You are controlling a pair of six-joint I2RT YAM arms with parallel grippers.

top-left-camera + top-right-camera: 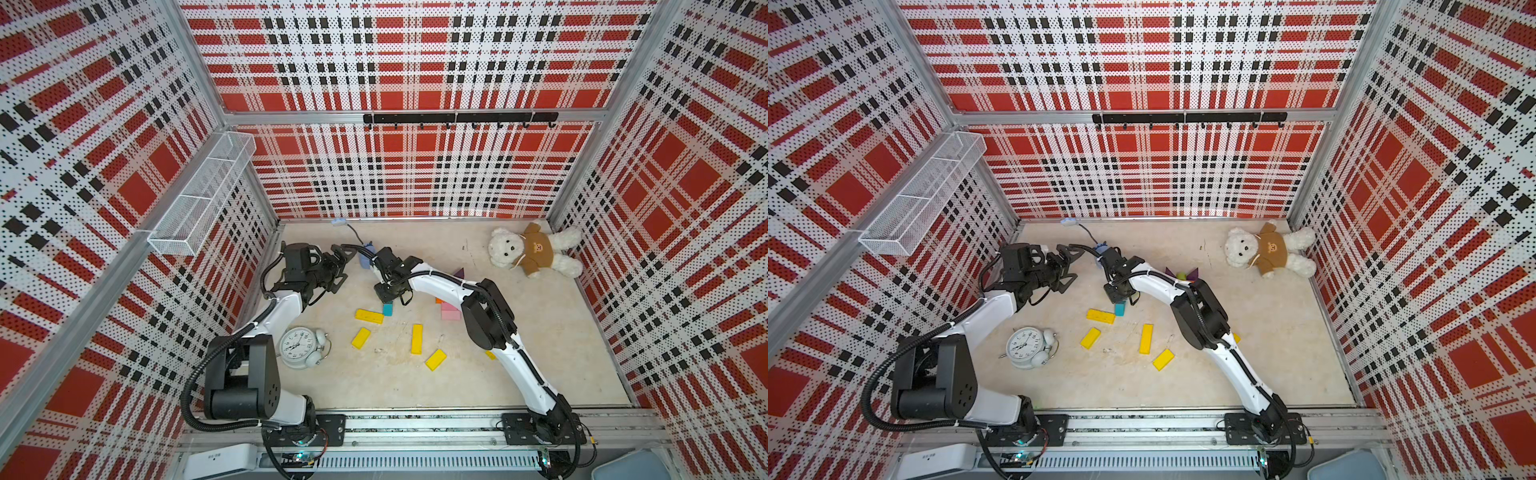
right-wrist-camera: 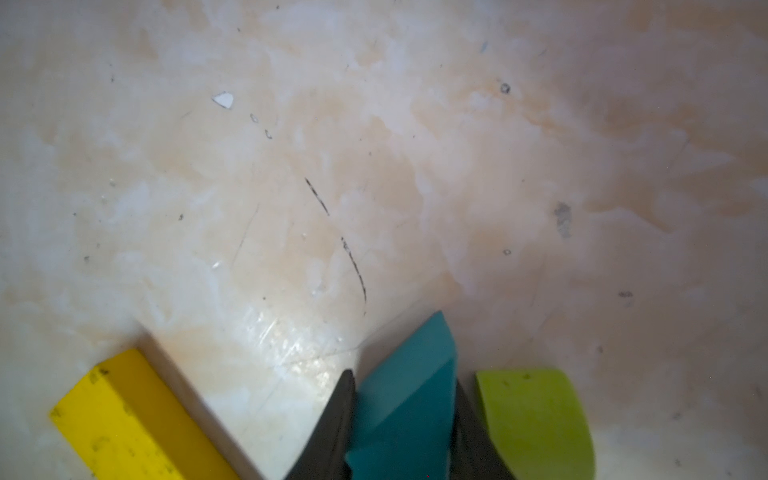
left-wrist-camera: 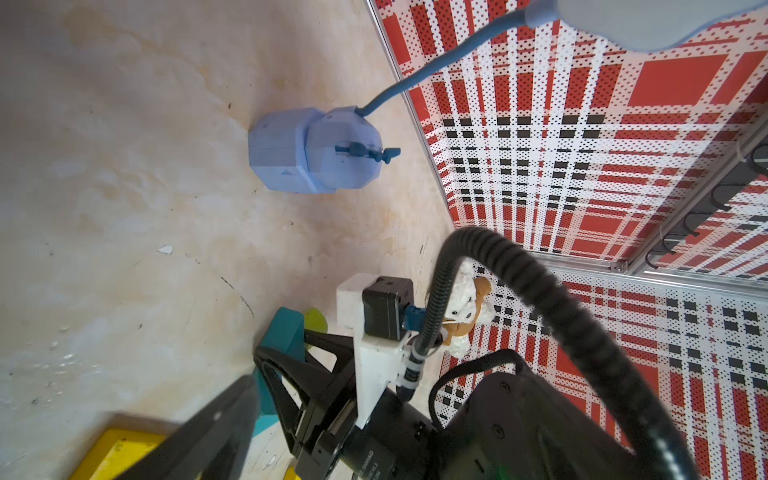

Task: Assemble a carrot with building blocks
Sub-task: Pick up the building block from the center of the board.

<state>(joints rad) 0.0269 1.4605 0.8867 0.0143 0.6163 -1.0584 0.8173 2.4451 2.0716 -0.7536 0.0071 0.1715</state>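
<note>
Four yellow bars lie flat and scattered on the pale table, to the right of the white alarm clock, each apart from the others. Beyond the clock and to its right, the right gripper points down at the tabletop, pressed together on a teal block. The wrist view shows the block wedged between its two dark fingers. That block shows in both top views just past the end of the yellow bar farthest back from the clock. It still rests on the table. A lime-green stub sits just beside the pinched block, outside one finger. The left gripper hangs beyond the clock toward the back wall, jaws spread wide and holding nothing. Pink blocks lie farther to the clock's right, partly hidden under the right arm. A purple triangle is behind them. A plush bear sprawls in the back corner, well away from the clock.
</note>
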